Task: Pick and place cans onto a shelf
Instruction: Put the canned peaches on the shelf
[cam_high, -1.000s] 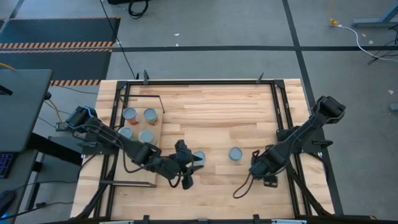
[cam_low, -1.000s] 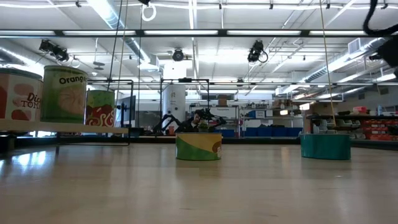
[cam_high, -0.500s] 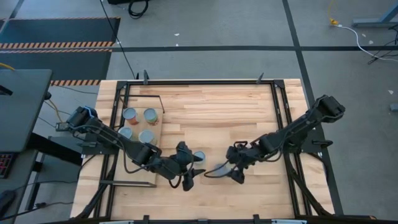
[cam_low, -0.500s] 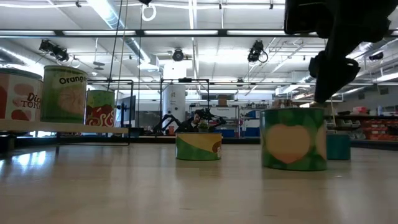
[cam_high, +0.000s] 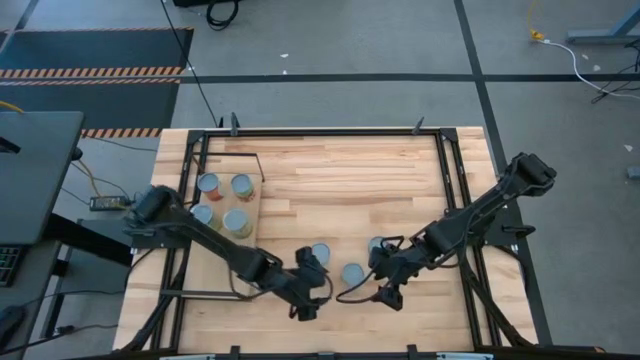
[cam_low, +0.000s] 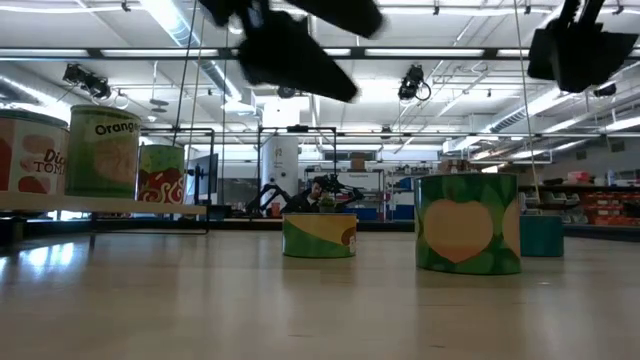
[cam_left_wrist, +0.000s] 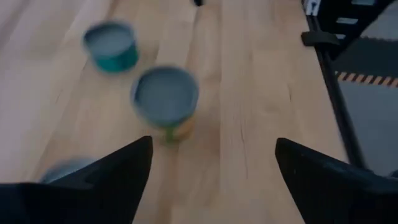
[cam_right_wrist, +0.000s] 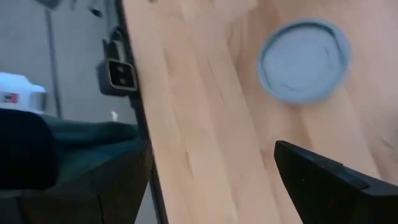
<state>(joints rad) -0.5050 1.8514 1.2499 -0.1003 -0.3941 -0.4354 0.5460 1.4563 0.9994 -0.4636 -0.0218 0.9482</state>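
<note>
Three cans stand upright on the tabletop: one (cam_high: 320, 253), a teal one (cam_high: 378, 246) and a green-labelled one (cam_high: 352, 273) nearer the front. My left gripper (cam_high: 316, 289) hovers open just left of the green can (cam_left_wrist: 166, 96), which lies ahead of its fingers, apart from them. My right gripper (cam_high: 386, 281) hovers open just right of that can, and its wrist view shows one can top (cam_right_wrist: 305, 59) clear of its fingers. Several more cans (cam_high: 237, 221) stand on the shelf (cam_high: 250, 203) at the left.
A black metal frame (cam_high: 448, 200) runs along the table's edges. The shelf with its cans (cam_low: 102, 150) stands raised at the left. Bare planks lie at the table's far middle and right (cam_high: 350, 180).
My right gripper has come from the table's right side toward its middle. A green-labelled can now stands where none showed a second ago; the gripper was over it half a second ago and has since drawn off. My left gripper has shifted slightly toward the near edge.
</note>
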